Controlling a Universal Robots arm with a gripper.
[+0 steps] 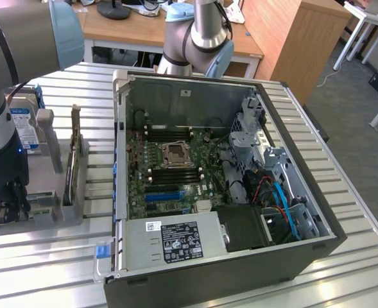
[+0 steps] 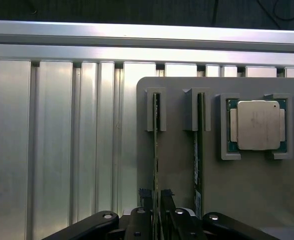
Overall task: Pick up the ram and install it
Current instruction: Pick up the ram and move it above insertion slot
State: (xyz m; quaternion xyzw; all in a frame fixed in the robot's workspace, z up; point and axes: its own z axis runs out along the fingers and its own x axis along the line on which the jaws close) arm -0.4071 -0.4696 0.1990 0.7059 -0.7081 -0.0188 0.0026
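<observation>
The gripper (image 2: 156,200) is lowered over the grey holder tray (image 2: 176,165), its fingers (image 2: 146,197) drawn narrow and closed on the two faces of the ram (image 2: 155,150). The ram stands on its long edge in the slot nearest the tray's outer edge, next to the bare slats of the aluminium table (image 2: 52,150). A second stick (image 2: 198,150) stands in the neighbouring slot, between the ram and a square processor (image 2: 257,125), while the open computer case (image 1: 208,282) rests on the same table, to the exterior view's right of the tray.
</observation>
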